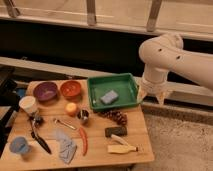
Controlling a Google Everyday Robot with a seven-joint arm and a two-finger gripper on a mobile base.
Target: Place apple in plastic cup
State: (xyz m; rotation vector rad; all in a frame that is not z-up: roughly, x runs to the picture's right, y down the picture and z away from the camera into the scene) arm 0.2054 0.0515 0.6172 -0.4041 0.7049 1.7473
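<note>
The apple (71,108), small, round and yellow-orange, lies on the wooden table (140,150) just left of a small metal cup (83,116). At the table's front left corner stands the light-blue plastic cup (19,146), upright. My gripper (151,96) hangs from the white arm off the table's right side, beside the green tray (131,80) and far from both apple and cup. Its fingers point down, open, with nothing between them.
A purple bowl (45,91), an orange bowl (71,89) and a white cup (28,105) sit at the back left. The tray holds a blue sponge (109,97). A red chili (83,140), a grey cloth (64,145), black utensils (40,135) and a dark block (115,131) lie in front.
</note>
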